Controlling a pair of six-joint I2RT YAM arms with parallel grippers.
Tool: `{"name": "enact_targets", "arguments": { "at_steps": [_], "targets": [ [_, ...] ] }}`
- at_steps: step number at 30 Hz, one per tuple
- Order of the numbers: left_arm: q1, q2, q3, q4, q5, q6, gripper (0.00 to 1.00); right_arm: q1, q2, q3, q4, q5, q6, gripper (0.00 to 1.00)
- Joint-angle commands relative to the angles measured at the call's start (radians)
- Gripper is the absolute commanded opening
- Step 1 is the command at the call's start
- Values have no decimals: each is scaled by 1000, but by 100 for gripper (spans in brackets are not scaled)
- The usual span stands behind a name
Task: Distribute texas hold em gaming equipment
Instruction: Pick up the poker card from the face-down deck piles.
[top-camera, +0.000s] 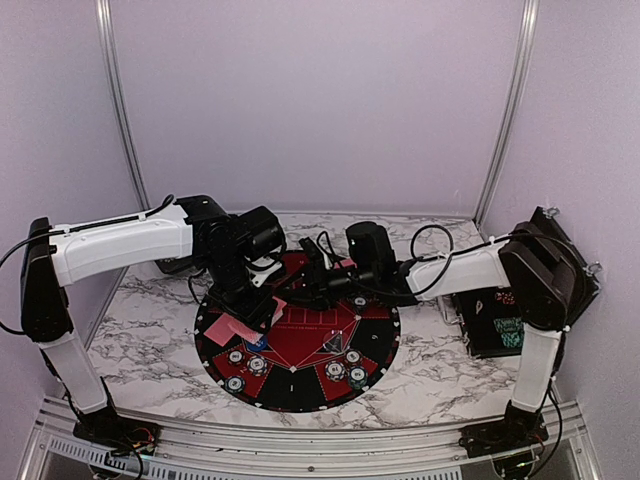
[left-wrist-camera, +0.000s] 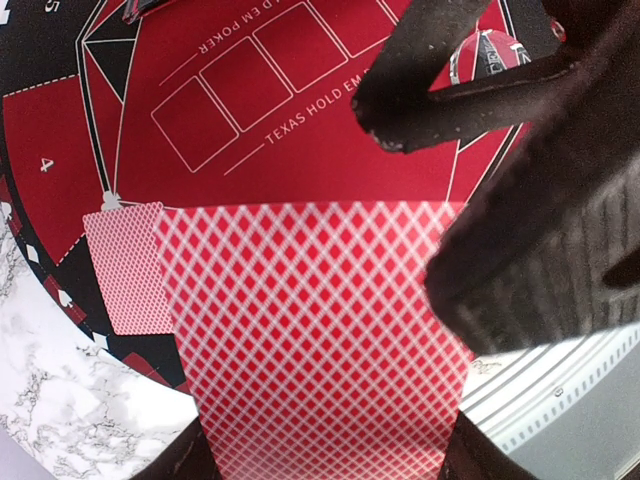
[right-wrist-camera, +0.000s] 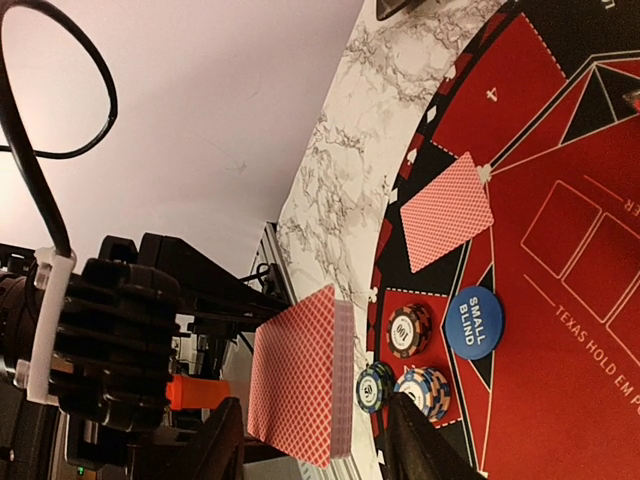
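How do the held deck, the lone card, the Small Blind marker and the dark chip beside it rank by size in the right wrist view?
1. held deck, inflated by nearness
2. lone card
3. Small Blind marker
4. dark chip, only slightly smaller

Red diamond-lattice cards (left-wrist-camera: 310, 320), black-and-red mat (left-wrist-camera: 60, 130)
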Motion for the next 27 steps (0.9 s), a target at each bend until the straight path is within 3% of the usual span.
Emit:
{"name": "enact_targets", "arguments": {
  "at_steps": [1, 17, 27],
  "targets": [
    [-5, -11, 25, -22, -7, 1, 53, -6, -40, -19, 21, 6, 14, 45],
    [-5, -4, 30, -22, -10, 1, 53, 17, -37, -39, 55, -8, 43, 26],
    [-4, -2, 30, -22, -10, 3, 53, 23, -23, -40, 69, -19, 57, 20]
  ]
}}
